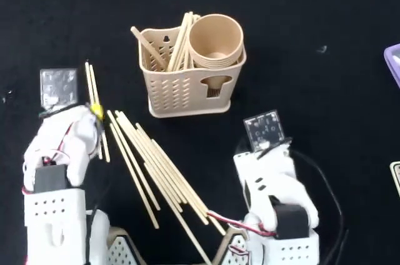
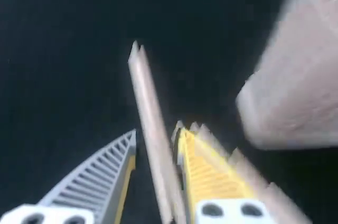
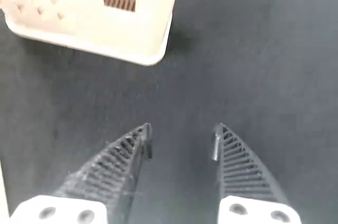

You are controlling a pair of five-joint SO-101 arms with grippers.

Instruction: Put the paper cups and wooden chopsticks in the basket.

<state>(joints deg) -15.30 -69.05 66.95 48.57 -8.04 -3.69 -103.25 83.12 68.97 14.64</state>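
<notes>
Left tool straddles chopsticks pointing lengthwise straight ahead of it.

You have the basket on the worktop, cups in its right half, chopsticks in its left; loose sticks lie before it, leftward.

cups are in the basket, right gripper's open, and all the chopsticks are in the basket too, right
Not all. The high view shows a bundle of chopsticks lying on the table, outside the basket; some others stand inside it. The paper cups are in the basket and the right gripper is open.
</notes>
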